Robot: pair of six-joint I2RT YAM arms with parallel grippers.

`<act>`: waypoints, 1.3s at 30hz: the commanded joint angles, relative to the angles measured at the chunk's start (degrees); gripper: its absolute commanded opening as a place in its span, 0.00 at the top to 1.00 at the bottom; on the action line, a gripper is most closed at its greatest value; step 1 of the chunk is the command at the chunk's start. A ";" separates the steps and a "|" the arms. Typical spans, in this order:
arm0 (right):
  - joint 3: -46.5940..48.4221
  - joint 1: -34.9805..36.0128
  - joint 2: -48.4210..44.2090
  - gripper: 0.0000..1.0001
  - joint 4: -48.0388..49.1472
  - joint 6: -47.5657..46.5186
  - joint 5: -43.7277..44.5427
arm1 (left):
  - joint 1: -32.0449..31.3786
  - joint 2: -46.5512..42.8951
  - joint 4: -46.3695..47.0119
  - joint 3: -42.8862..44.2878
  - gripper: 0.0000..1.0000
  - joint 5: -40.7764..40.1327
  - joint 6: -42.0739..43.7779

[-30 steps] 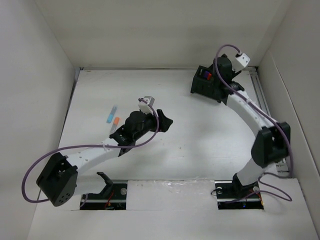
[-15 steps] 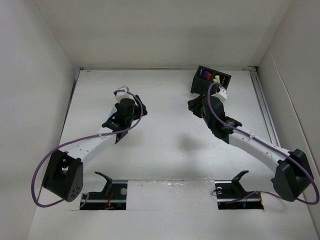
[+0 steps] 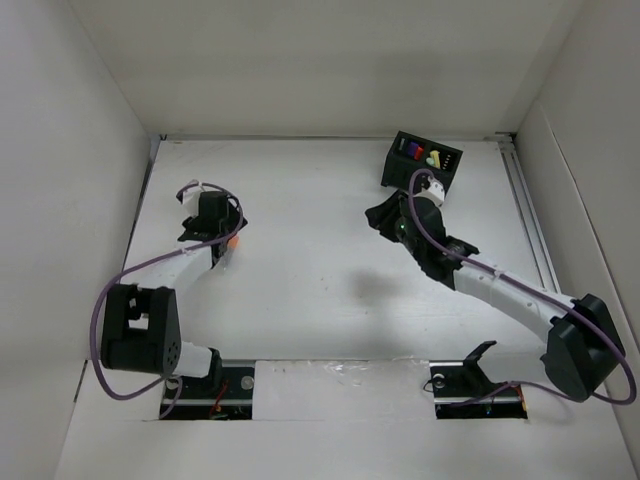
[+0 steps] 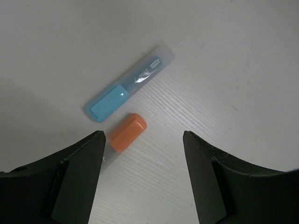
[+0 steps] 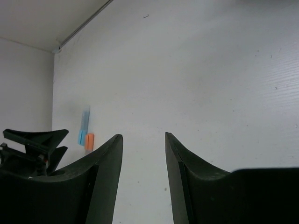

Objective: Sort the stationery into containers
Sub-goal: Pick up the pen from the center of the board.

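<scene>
Slanting blue pen (image 4: 128, 83), coloured end lower-left.

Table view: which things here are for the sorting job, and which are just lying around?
For the job:
- blue highlighter
- orange-capped pen
- black box, with coloured pens already inside

Just there:
- purple cables on the arms
- rail along the right edge

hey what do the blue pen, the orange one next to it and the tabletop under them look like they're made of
The blue pen: probably plastic; opaque light-blue half, frosted see-through half with print, a glossy glint.
The orange pen: likely smooth satin plastic, with a faceted end.
The table: white, matte, fine parallel grain; perhaps painted or laminated board.
</scene>
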 commanded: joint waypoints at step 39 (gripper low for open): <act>1.10 3.26 0.04 0.51 3.47 -1.71 -2.13 | 0.61 24.73 -17.24 19.31 0.56 -8.28 0.63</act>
